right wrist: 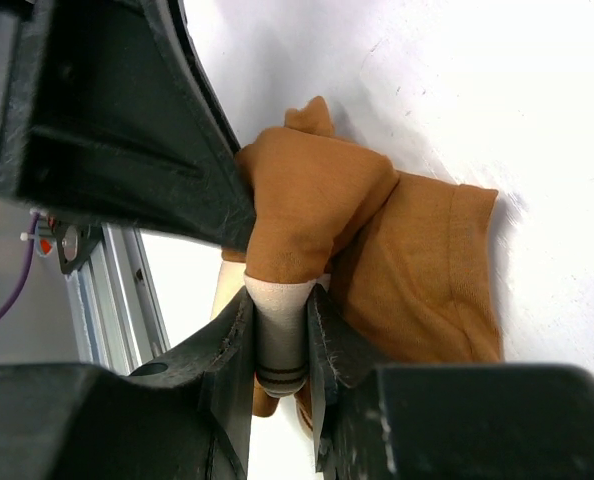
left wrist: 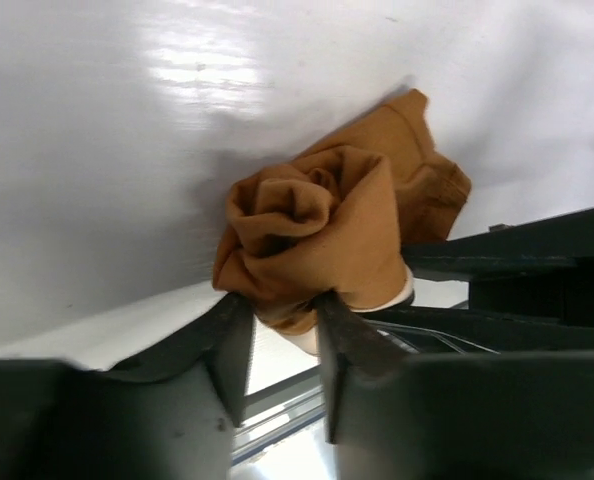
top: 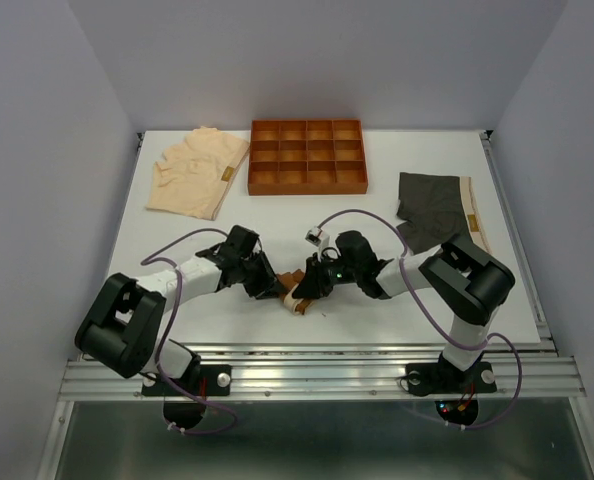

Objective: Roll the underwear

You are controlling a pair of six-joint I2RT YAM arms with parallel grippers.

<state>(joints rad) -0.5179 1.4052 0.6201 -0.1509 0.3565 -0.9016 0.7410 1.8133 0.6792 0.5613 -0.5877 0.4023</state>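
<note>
Top external: the rust-brown underwear (top: 280, 291), part-rolled, lies on the bench (top: 227, 200) near its front edge, between the arms. Left end effector (left wrist: 282, 335) pinches the roll's base. Right end effector (right wrist: 280, 310) clamps the cream waistband (right wrist: 279, 345). Soft, light, probably springs open; best gripped across the whole bundle.

Three pieces of underwear are lying out: one rust-brown piece (left wrist: 307, 230), one dark grey piece (top: 429, 205), one pale peach piece (top: 195, 172); one orange tray (top: 307, 187) is showing twelve compartments; two arms are reaching in, carrying one left pincer (left wrist: 282, 305) and one right pincer (right wrist: 280, 300); one worktop (top: 277, 215) is bearing everything.
</note>
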